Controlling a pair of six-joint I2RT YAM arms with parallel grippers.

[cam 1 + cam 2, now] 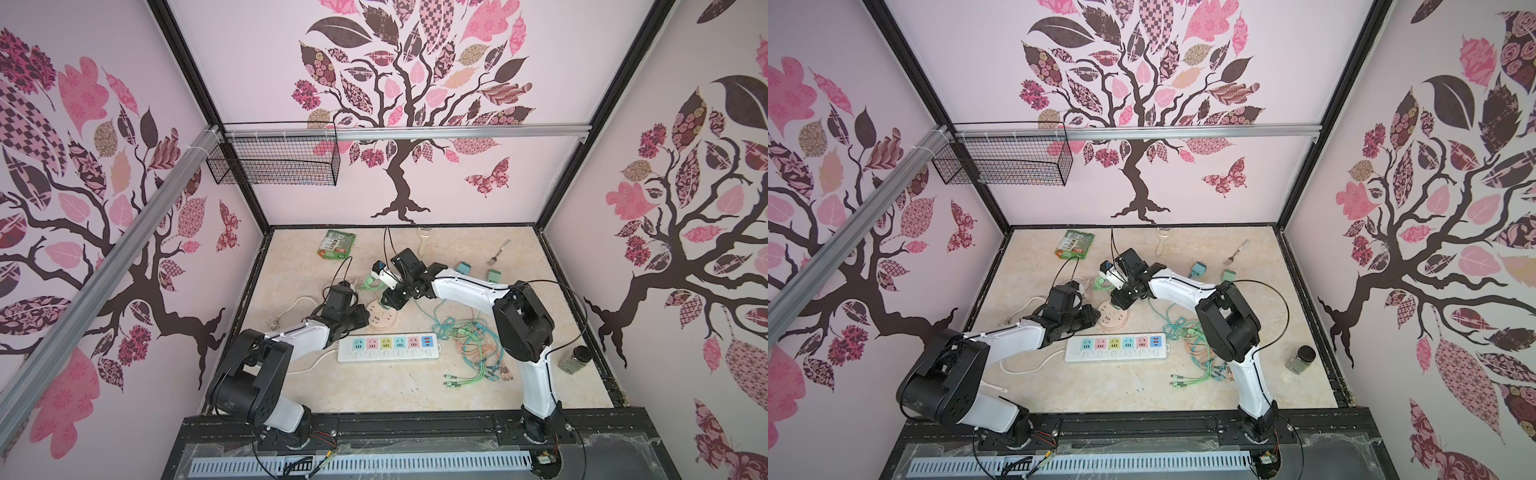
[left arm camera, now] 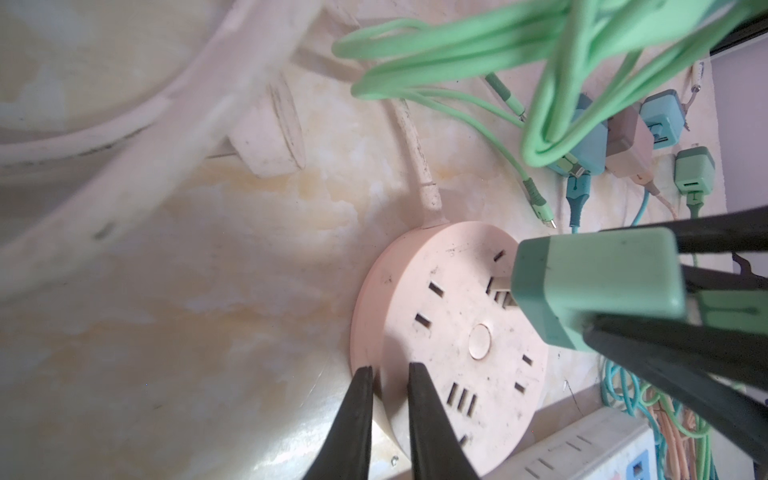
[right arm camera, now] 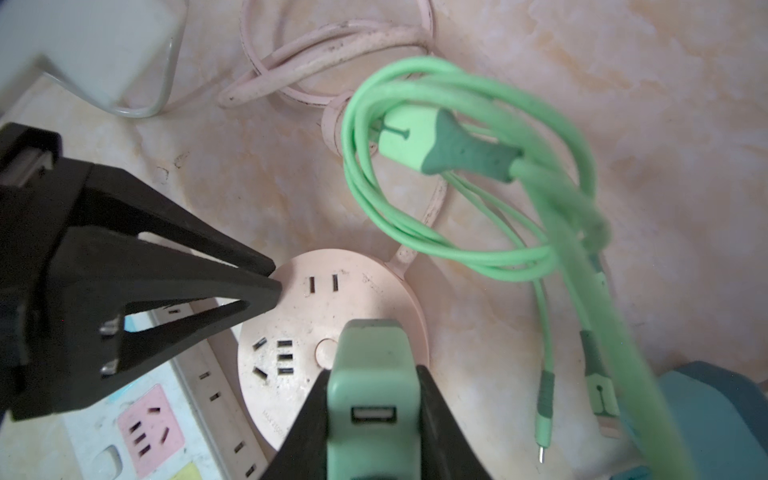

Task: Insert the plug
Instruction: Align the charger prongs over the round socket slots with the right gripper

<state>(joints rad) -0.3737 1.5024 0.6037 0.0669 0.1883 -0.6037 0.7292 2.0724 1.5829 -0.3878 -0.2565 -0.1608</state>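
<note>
Plug [image 2: 594, 286], boxy green plastic, is clamped in the right hand [image 3: 372, 376] over the round pink socket [image 2: 449, 332]; left hand [image 2: 389, 370] part open.

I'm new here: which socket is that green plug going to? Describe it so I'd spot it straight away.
On the beige marble-look table, find the long white power strip with coloured sockets. Just behind it, toward the back wall, lies a pale-pink socket disc. It is the only round one, with a button at its centre and the green plug held at its face.
</note>
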